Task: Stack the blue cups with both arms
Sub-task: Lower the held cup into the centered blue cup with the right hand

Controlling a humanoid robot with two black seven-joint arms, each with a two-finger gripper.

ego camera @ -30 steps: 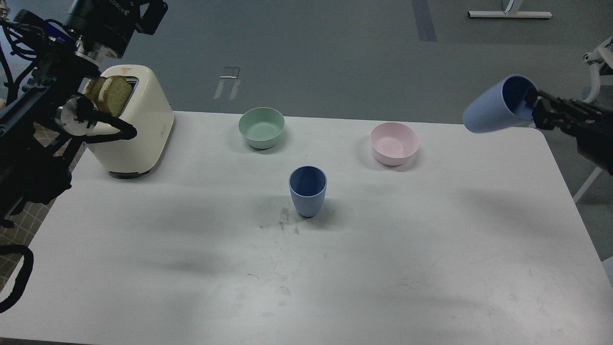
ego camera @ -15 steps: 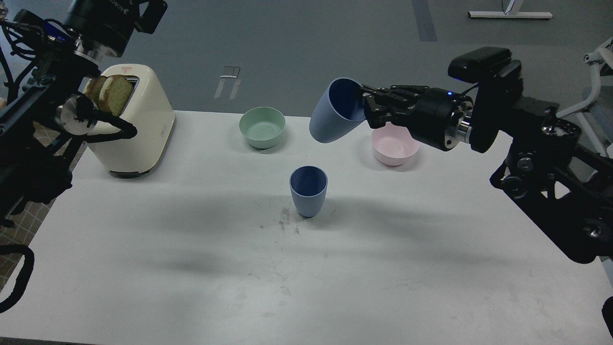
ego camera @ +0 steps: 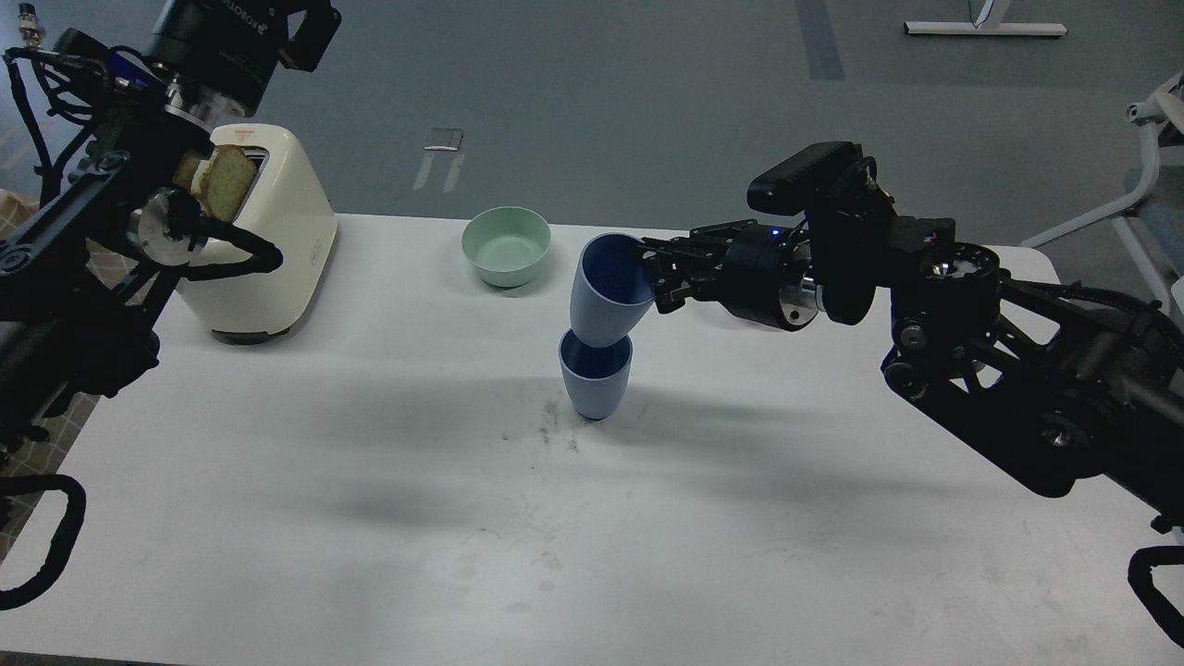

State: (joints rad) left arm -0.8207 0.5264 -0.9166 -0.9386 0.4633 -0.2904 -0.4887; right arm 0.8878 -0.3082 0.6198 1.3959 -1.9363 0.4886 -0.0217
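Right end effector (ego camera: pixel 653 274) grips the tilted blue cup (ego camera: pixel 606 294) by its rim, base entering the upright blue cup (ego camera: pixel 594 381) mid-worktop (ego camera: pixel 370 481). Left end effector's state cannot be told.

You have open table (ego camera: pixel 370 518) near and left of the stacked cups (ego camera: pixel 597 370); the green bowl (ego camera: pixel 506 244) and toaster (ego camera: pixel 268 231) obstruct the far left.

Left arm (ego camera: pixel 111 213) cut off top-left
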